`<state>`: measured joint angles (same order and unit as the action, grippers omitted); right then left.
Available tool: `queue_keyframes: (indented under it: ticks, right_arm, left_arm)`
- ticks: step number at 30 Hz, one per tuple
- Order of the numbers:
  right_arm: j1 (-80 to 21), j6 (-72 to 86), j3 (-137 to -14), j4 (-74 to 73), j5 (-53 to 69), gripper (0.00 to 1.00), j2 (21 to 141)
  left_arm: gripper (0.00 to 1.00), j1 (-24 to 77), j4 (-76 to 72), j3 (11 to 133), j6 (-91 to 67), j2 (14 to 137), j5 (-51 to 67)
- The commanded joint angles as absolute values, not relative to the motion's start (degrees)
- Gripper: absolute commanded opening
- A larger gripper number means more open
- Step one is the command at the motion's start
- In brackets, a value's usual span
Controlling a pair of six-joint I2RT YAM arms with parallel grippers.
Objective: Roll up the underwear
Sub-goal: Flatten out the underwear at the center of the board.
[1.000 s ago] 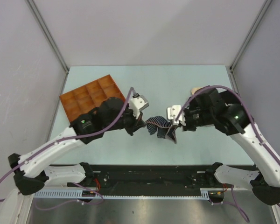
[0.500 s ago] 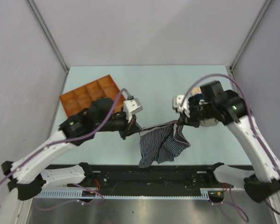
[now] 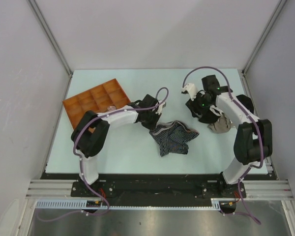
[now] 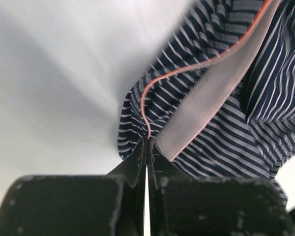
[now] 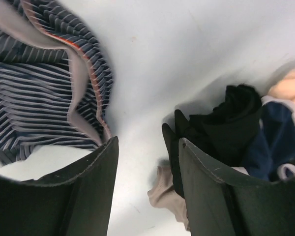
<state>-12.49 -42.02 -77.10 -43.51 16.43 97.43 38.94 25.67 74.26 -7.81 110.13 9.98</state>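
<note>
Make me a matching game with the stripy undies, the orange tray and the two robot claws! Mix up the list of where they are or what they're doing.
Things:
1. striped underwear
2. orange tray
3. left gripper
4. right gripper

Place or state:
A. open, holding nothing
B. at the far left of the table
C. lying crumpled in the middle, near the front
D. shut, pinching a cloth edge

Pairs: 1-C, 2-B, 3-D, 4-A
</note>
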Motion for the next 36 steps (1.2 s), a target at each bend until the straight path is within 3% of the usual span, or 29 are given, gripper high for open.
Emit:
queue_keyframes:
  ticks: [1,4,12,25,31,34,35,36]
  right_arm:
    - [-9.1,-47.7,-77.7,-47.8,34.2,0.56,88.8]
    - [-11.5,-56.2,-75.9,-55.7,42.4,0.56,88.5]
    - [-14.1,-49.4,-72.2,-48.9,31.5,0.72,96.9]
    - [-16.0,-47.0,-68.6,-41.7,19.3,0.69,103.6]
    - [-16.0,-46.3,-68.6,-41.5,18.6,0.54,103.7]
    - [-16.0,-47.0,-68.6,-43.3,20.1,0.27,103.2]
    - [-16.1,-47.0,-68.6,-43.9,20.9,0.10,102.1]
    - [-16.2,-47.5,-68.6,-44.6,21.4,0.02,100.9]
  left_arm:
    - [0.00,36.3,18.5,75.9,-8.6,103.8,4.0]
    - [0.00,35.4,16.2,74.1,-7.7,100.8,2.7]
    - [0.00,34.7,18.2,76.0,-5.1,99.1,4.8]
    - [0.00,34.3,20.9,77.2,-3.1,98.2,6.5]
    - [0.00,34.4,21.4,77.4,-3.2,97.6,7.0]
    - [0.00,34.4,21.6,77.1,-3.3,96.2,7.3]
    - [0.00,34.3,21.5,76.6,-3.3,95.7,7.5]
    - [0.00,34.3,21.5,76.1,-3.2,93.9,7.6]
